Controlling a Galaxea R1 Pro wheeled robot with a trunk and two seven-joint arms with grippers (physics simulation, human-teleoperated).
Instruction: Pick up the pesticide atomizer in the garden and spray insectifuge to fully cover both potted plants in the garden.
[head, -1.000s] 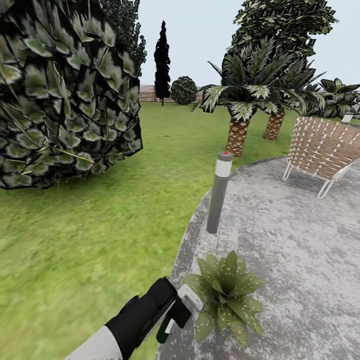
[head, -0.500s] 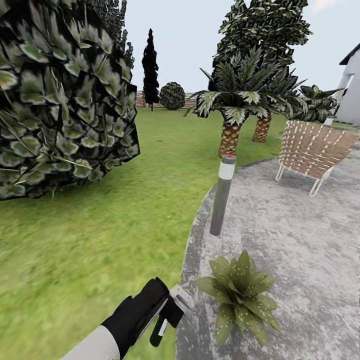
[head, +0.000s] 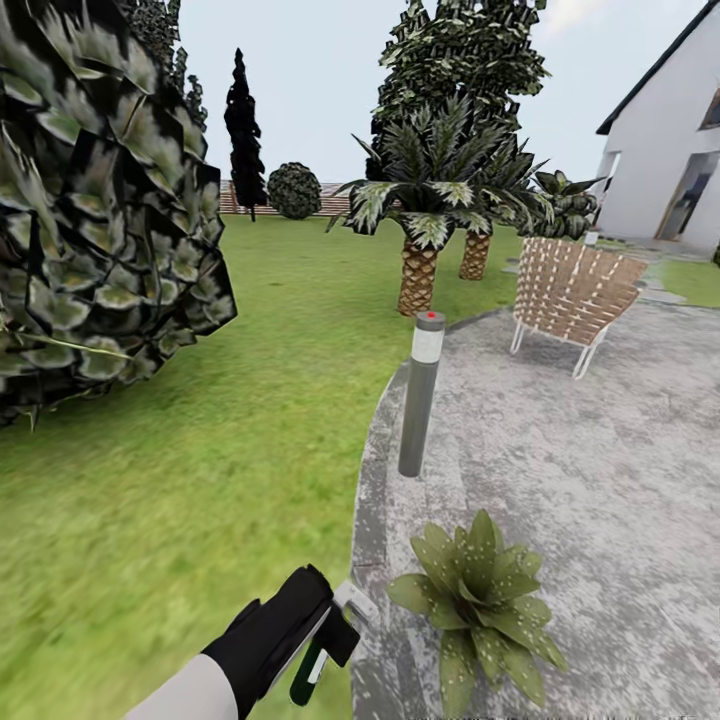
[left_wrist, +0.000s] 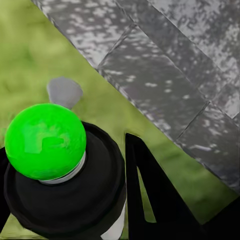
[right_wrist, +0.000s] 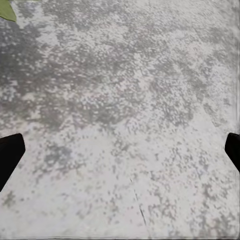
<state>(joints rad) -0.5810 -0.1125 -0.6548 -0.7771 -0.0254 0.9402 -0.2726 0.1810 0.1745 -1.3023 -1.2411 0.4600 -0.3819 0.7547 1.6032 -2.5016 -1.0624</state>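
Since the earlier frames the whole view has swung to the right, bringing a white house (head: 665, 150) into sight, so the head has turned rather than the garden things; the potted plant (head: 478, 600) has also slid a little further from the bottle's nozzle. Nearest, the left tool (head: 322, 628) is closed around the pesticide atomizer (head: 330, 640), held low over the lawn's edge, its whitish head aimed towards the plant just beside it on the paved patio (head: 600, 470). The right tool (right_wrist: 120, 155) hangs wide apart over bare paving, holding nothing. To spray well, I judge the nozzle should come closer and point down onto the rosette's centre, then sweep across every leaf. Beyond stand a grey bollard lamp (head: 420, 392), a wicker seat (head: 572, 290), then palms (head: 425, 200).
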